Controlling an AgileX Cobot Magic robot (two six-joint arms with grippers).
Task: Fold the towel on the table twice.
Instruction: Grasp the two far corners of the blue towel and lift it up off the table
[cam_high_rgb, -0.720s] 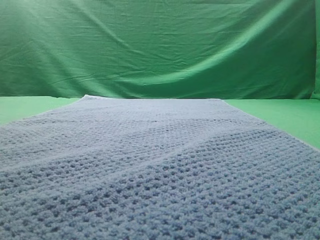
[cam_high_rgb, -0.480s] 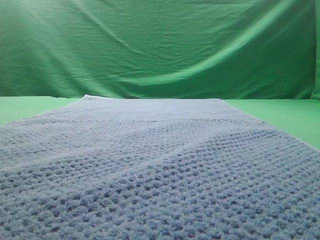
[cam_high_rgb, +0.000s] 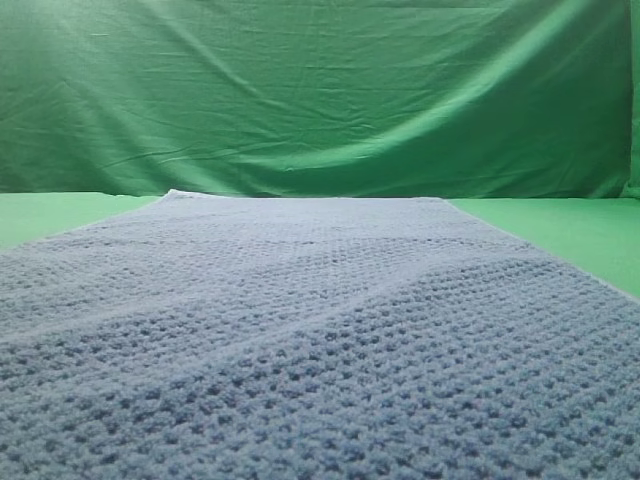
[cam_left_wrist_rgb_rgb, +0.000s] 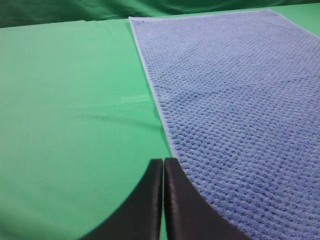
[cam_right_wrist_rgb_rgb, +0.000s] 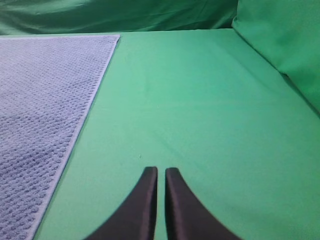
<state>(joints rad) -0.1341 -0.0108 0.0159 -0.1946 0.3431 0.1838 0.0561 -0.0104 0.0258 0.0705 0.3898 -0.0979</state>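
Observation:
The blue-grey waffle-weave towel (cam_high_rgb: 320, 330) lies flat and unfolded on the green table (cam_high_rgb: 570, 230), filling most of the high view. In the left wrist view my left gripper (cam_left_wrist_rgb_rgb: 163, 165) is shut with nothing in it, hovering right at the towel's (cam_left_wrist_rgb_rgb: 235, 110) left long edge over the table (cam_left_wrist_rgb_rgb: 70, 110). In the right wrist view my right gripper (cam_right_wrist_rgb_rgb: 161, 172) is also shut and empty, above bare table (cam_right_wrist_rgb_rgb: 200, 100) to the right of the towel's (cam_right_wrist_rgb_rgb: 45, 95) right edge. Neither gripper shows in the high view.
A wrinkled green backdrop curtain (cam_high_rgb: 320, 90) hangs behind the table. A green fabric bulge (cam_right_wrist_rgb_rgb: 285, 45) rises at the table's far right in the right wrist view.

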